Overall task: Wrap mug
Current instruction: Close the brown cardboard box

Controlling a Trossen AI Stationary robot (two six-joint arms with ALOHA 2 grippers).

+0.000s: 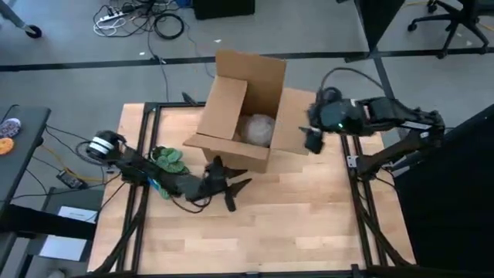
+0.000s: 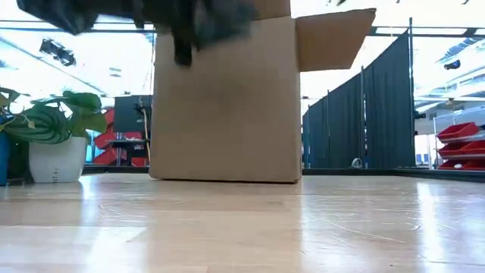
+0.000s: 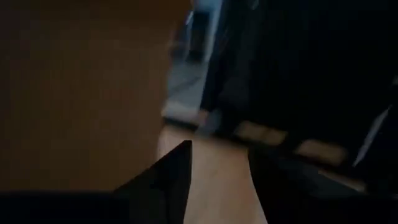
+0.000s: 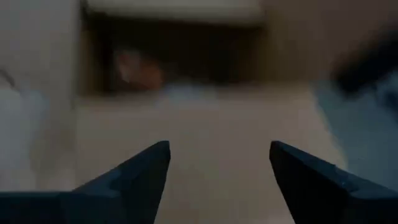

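Because the wooden table [image 1: 309,224] is bare across its near half, the work is gathered at the far side, where an open cardboard box [image 1: 247,108] stands with its flaps up and spread, which leaves its mouth free for reaching in from above. Inside it lies a pale crumpled bundle [image 1: 258,129], most likely the mug already swaddled in paper; no bare mug shows anywhere, so the wrapping looks done and the bundle set down for packing, though that is a judgement and not something seen. Just off the box's right flap hovers the right gripper [image 1: 312,139], its arm folded back toward the table's right edge; the right wrist view shows its two fingers spread wide with nothing between them, pointed down at the flap and the dark interior, as suits a hand that has let go or is about to tend the flaps. At the box's near corner sits the left gripper [image 1: 231,184], well above the wood and just beside the cardboard wall, fingers splayed apart and empty, perhaps placed there to steady the box. Smallest of all, a potted plant [image 1: 167,161] stands at the left, beside the left arm and clear of the box.
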